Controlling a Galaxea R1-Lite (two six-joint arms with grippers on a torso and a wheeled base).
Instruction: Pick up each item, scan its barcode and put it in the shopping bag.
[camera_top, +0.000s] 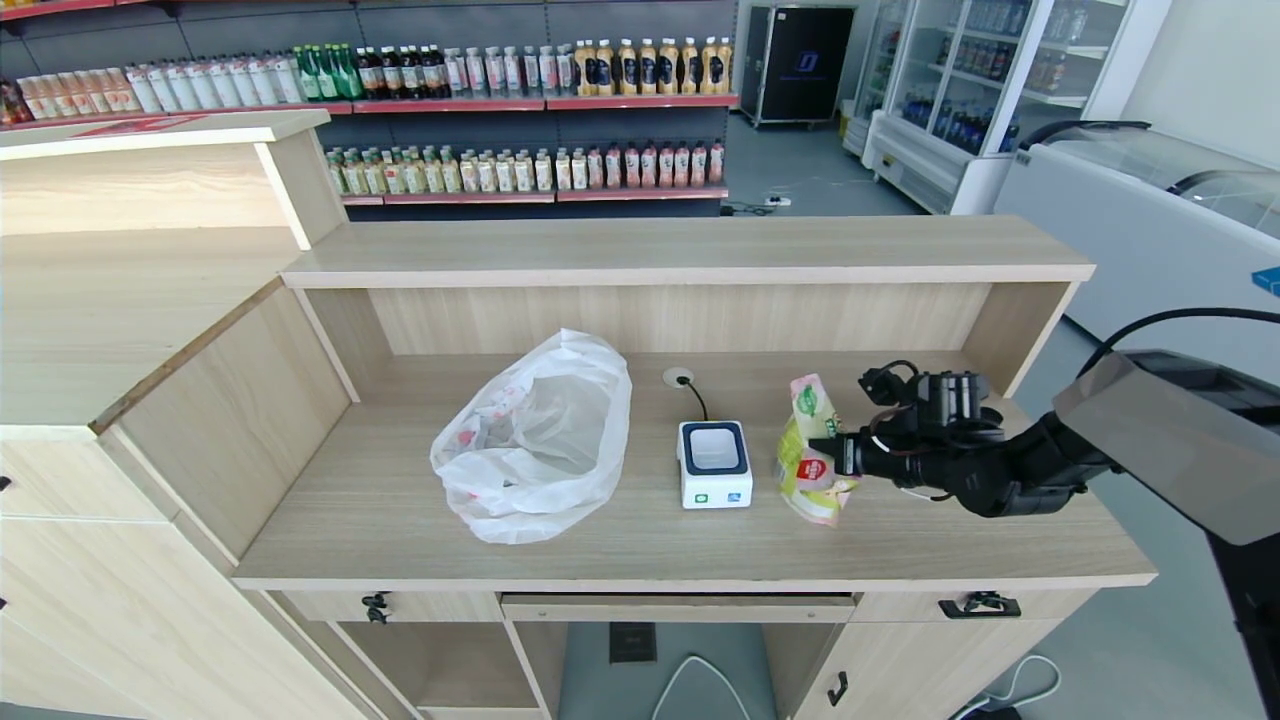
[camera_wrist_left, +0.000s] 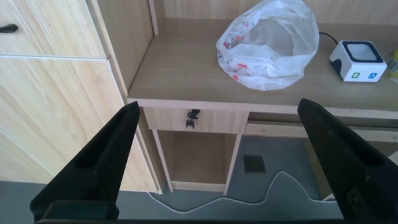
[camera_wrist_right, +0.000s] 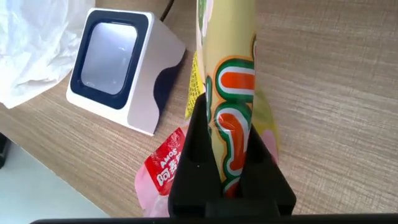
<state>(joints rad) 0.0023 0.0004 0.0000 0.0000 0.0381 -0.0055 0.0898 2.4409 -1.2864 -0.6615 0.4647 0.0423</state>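
The right gripper (camera_top: 833, 456) has the snack pouch (camera_top: 806, 420), right of centre in the head view. Its jaws are closed narrowly on the pouch's middle, and the wrist view shows the yellow-green film (camera_wrist_right: 233, 74) pinched between the two black fingers. The pouch stands upright just beside the barcode scanner (camera_top: 714, 462), its lower edge at or barely off the wooden counter (camera_top: 400, 520); I cannot tell which.

The scan looks like the step in hand. The scanner's window (camera_wrist_right: 112, 59) faces up, so the pouch wants lifting, carrying across toward the middle of the frame and tilting until its barcode looks down at the glass. Which face carries the code is not clear from here. The film is soft, so hold it flat and steady over the window.

The shopping bag (camera_top: 540, 440) lies left of the scanner with its mouth gaping. The left gripper (camera_wrist_left: 219, 109) hangs wide open and empty, out in front of the counter's drawers.
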